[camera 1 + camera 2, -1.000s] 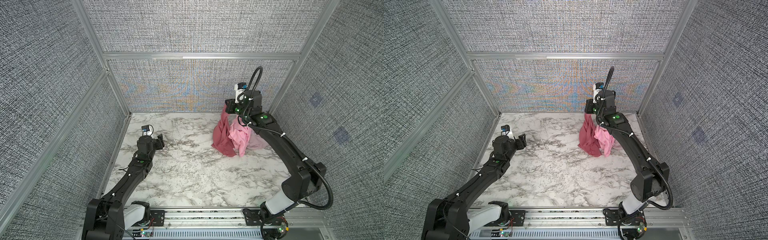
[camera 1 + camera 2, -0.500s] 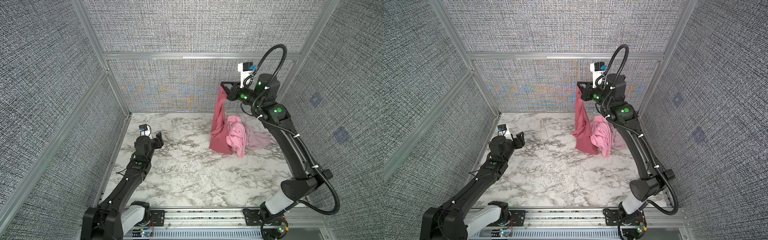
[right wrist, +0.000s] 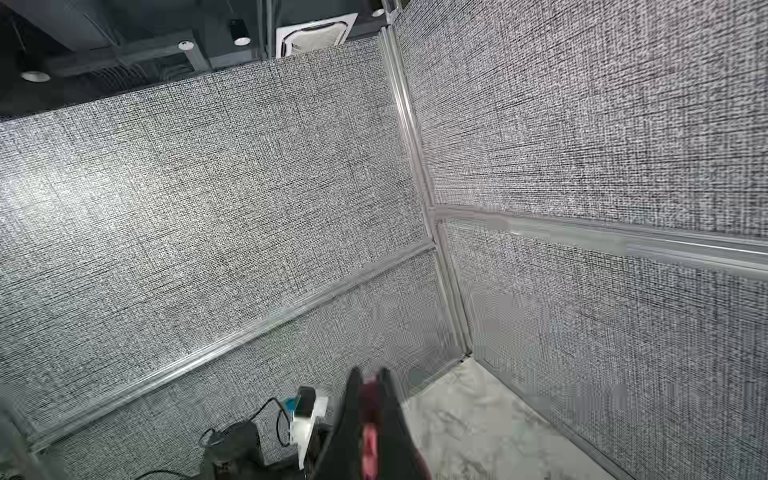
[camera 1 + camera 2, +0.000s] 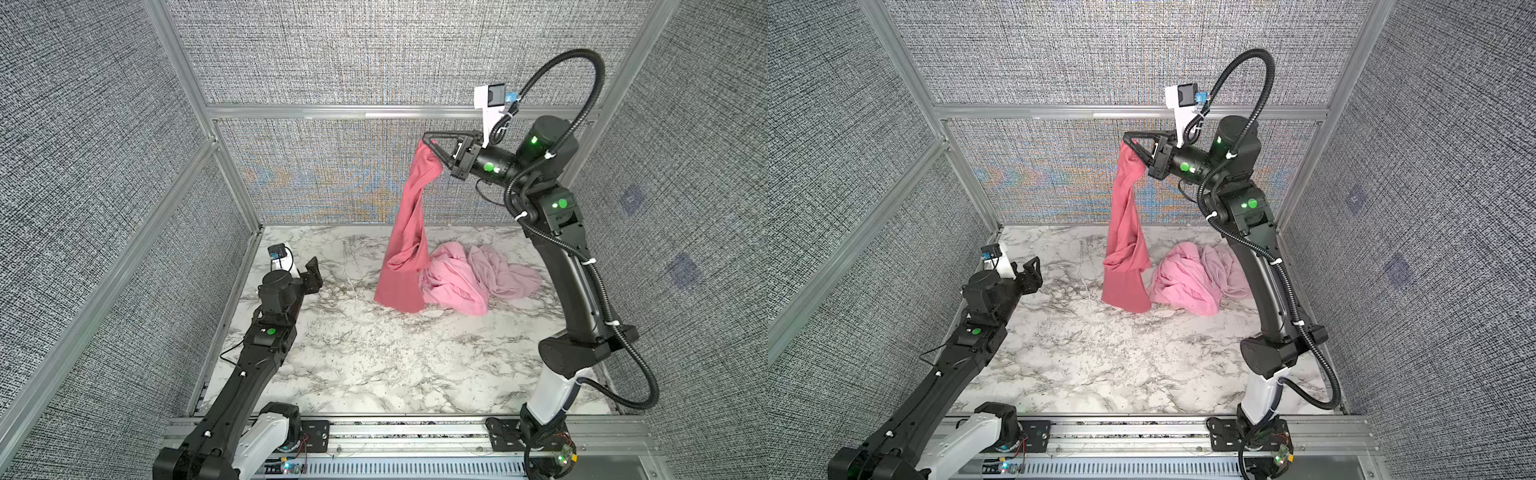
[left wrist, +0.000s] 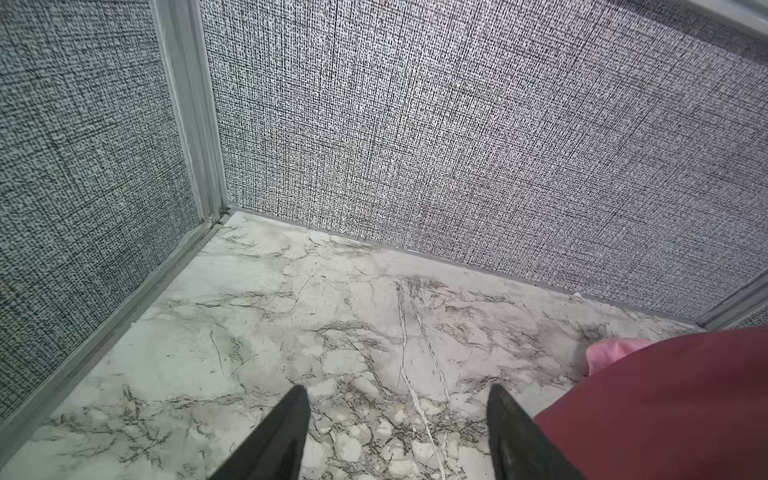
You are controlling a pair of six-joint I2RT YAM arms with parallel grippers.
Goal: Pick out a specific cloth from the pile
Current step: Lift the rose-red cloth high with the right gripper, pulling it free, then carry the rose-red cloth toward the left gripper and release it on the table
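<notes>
top views: cloth (image 4: 409, 232) hanging; right wrist: pincer (image 3: 369, 376) clamped

The cloth (image 4: 409, 232) is soft, matt fabric in dark rose-red, hanging in smooth folds without any sheen. The pile (image 4: 478, 278) is the same sort of soft, matt fabric, only more crumpled. The bench (image 4: 374, 365) has a marble-patterned top, white with grey veins, smooth with a faint sheen. The walls (image 4: 374, 50) are covered in coarse grey woven textile that looks rough. The frame rails (image 4: 332, 111) are silver metal with a dull satin finish. The left arm (image 4: 249, 374) and right arm (image 4: 577, 282) have hard matt black shells, with smooth white sections near their bases. The right gripper (image 4: 428, 140) and left gripper (image 5: 399, 387) have dull black fingers. A ribbed black hose (image 4: 582, 58) looks like plastic.
</notes>
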